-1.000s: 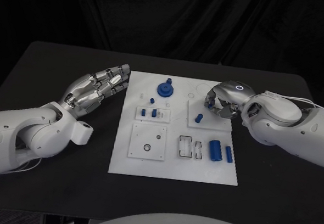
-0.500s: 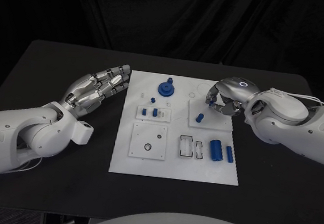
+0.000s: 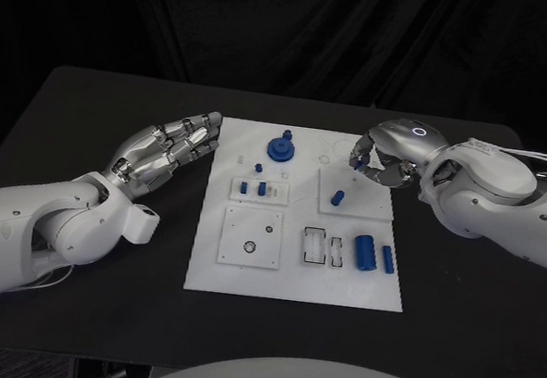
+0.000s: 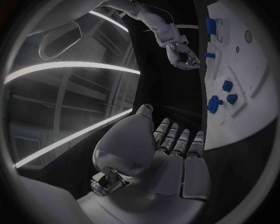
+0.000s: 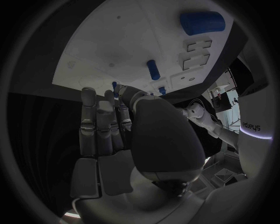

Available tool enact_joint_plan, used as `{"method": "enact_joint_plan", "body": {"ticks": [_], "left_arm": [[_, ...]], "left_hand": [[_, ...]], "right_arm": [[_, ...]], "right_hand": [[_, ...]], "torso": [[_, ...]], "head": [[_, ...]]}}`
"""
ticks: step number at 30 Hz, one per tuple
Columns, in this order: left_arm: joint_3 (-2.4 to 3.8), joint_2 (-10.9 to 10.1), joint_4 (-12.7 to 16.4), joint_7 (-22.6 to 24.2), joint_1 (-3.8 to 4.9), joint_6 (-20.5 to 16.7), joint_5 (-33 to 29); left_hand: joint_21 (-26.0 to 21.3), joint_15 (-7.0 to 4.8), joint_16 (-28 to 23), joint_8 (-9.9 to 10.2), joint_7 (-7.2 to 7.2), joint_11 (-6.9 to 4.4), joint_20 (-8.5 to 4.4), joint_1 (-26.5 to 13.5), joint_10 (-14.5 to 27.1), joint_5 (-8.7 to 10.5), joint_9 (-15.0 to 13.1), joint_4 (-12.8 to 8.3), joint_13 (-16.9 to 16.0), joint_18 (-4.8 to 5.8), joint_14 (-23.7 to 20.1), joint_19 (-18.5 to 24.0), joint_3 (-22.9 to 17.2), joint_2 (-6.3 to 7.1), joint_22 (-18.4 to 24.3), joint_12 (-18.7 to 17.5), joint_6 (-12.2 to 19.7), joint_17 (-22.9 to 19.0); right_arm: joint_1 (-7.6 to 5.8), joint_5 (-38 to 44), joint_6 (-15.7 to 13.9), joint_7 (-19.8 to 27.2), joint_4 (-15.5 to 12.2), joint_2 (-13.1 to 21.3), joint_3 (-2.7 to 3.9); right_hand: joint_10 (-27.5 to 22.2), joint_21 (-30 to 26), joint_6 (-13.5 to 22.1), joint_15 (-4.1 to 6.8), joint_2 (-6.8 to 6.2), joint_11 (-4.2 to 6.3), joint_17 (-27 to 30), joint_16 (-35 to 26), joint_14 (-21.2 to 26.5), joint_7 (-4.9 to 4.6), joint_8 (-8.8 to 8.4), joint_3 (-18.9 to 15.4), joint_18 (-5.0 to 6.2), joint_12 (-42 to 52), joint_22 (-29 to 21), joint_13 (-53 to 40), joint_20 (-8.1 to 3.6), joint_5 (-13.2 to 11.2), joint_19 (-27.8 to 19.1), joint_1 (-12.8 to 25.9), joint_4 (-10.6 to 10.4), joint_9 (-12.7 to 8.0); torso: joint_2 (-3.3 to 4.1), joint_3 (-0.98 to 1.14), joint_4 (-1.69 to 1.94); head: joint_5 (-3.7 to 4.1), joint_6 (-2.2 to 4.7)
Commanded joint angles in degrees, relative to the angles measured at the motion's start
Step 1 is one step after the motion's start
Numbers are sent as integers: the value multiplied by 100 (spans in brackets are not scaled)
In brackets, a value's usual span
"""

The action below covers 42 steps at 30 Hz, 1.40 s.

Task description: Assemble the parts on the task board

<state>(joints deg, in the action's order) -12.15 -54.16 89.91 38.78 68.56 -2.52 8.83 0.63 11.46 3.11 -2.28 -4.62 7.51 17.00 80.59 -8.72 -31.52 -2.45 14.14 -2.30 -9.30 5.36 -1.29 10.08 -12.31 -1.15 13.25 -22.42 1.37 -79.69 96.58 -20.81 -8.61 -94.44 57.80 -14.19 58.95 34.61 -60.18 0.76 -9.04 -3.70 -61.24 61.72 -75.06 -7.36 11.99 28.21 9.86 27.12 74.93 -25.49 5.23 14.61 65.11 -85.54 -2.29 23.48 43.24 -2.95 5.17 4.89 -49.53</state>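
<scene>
The white task board (image 3: 292, 280) lies in the middle of the table. On it are a blue gear-like part (image 3: 280, 148), small blue pegs (image 3: 254, 188) in a plate, one peg (image 3: 337, 197) on the right plate, and two blue cylinders (image 3: 364, 253) at the right. My right hand (image 3: 382, 160) hovers over the board's far right corner, thumb and fingers curled in. A small blue part (image 5: 115, 85) shows pinched at its fingertips. My left hand (image 3: 164, 149) lies outstretched beside the board's left edge, fingers close together and holding nothing.
Two rectangular slots (image 3: 321, 249) and a square plate with a round hole (image 3: 250, 238) sit on the board's near half. Black table (image 3: 470, 344) surrounds the board on all sides. The right forearm (image 3: 513, 214) stretches along the board's right side.
My right hand has risen and drawn back a little toward the board's far right corner, fingers still curled in. The left hand has not moved.
</scene>
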Motion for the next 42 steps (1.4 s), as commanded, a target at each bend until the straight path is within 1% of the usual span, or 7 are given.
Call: {"method": "enact_joint_plan", "body": {"ticks": [1, 6, 13, 19, 25, 31, 42], "left_arm": [[3, 11, -1, 602, -17, 95, 8], [3, 20, -7, 585, -25, 103, 8], [3, 30, -8, 559, -33, 116, 8], [3, 32, -5, 541, -38, 120, 7], [3, 38, -2, 514, -40, 123, 7], [3, 56, -21, 493, -52, 136, 7], [4, 70, -22, 468, -77, 154, 7]], "left_hand": [[37, 11, 22, -28, -44, -6, -8, 61, 1, -22, -5, -33, -6, -53, 40, -30, -17, -5, -1, 35, 10, 4], [37, 13, 30, -30, -78, -22, -8, 74, 7, -27, -6, -46, -5, -50, 41, -33, -28, -3, 1, 33, 0, 5], [35, 13, 49, -41, -183, -66, -8, 104, 9, -40, -14, -79, -6, -42, 35, -37, -65, -7, 8, 47, -68, 6], [35, 12, 51, -45, -199, -72, -7, 106, 10, -40, -16, -82, -7, -41, 33, -38, -69, -7, 8, 49, -89, 6], [35, 12, 53, -46, -212, -76, -7, 107, 12, -41, -17, -84, -6, -41, 32, -39, -73, -8, 9, 48, -95, 6], [36, 12, 55, -47, -219, -78, -7, 108, 12, -42, -17, -85, -7, -41, 32, -41, -76, -10, 8, 51, -99, 6], [36, 13, 62, -49, -247, -84, -7, 111, 13, -47, -19, -87, -7, -40, 34, -42, -88, -19, 10, 55, -113, 8]], "right_arm": [[-37, -40, -18, -103, -108, 40, 4], [-64, -46, -14, -84, -332, 74, 4], [-70, -48, 59, -62, -655, 55, 3], [-69, -49, 120, -29, -857, -40, 2], [-64, -49, 215, 10, -931, -122, 2], [-51, -114, 343, 52, -994, -247, 2], [7, -183, 579, 93, -1072, -537, 1]], "right_hand": [[80, 22, 43, 1, 15, 47, -9, 4, 6, 7, -41, -28, -15, -24, 226, 20, -2, -26, 17, 18, -24, 0], [98, 28, 66, 3, 10, 50, -4, 1, 0, 8, -68, -27, -16, -38, 226, 31, -2, -37, 22, 26, -38, -9], [104, 162, 85, 5, 14, 49, -27, 28, -26, 7, -94, -20, -39, -62, 256, 46, -2, -45, 89, 27, -50, -20], [107, 159, 81, 6, 18, 50, -22, 25, -27, 9, -97, -15, -38, -70, 255, 51, -3, -45, 89, 21, -50, -21], [105, 121, 82, 5, 18, 48, 8, -5, -12, 7, -101, -14, -31, -77, 247, 55, -3, -46, 72, 22, -52, -23], [101, 71, 95, 0, 18, 41, 34, -34, 5, 1, -123, -10, -25, -106, 236, 72, -1, -49, 47, 24, -62, -32], [92, -4, 118, -7, 23, 32, 47, -48, 17, -8, -152, -5, -16, -136, 220, 88, 3, -50, 10, 19, -68, -44]], "torso": [[-3, -2, 4], [-5, 6, 5], [-6, 8, 6], [-3, 11, 13], [-2, 13, 30], [-7, 9, 23], [-4, 5, 0]], "head": [[-9, 0], [-34, -15], [-116, -47], [-190, -47], [-196, -47], [-237, -47], [-394, -47]]}}
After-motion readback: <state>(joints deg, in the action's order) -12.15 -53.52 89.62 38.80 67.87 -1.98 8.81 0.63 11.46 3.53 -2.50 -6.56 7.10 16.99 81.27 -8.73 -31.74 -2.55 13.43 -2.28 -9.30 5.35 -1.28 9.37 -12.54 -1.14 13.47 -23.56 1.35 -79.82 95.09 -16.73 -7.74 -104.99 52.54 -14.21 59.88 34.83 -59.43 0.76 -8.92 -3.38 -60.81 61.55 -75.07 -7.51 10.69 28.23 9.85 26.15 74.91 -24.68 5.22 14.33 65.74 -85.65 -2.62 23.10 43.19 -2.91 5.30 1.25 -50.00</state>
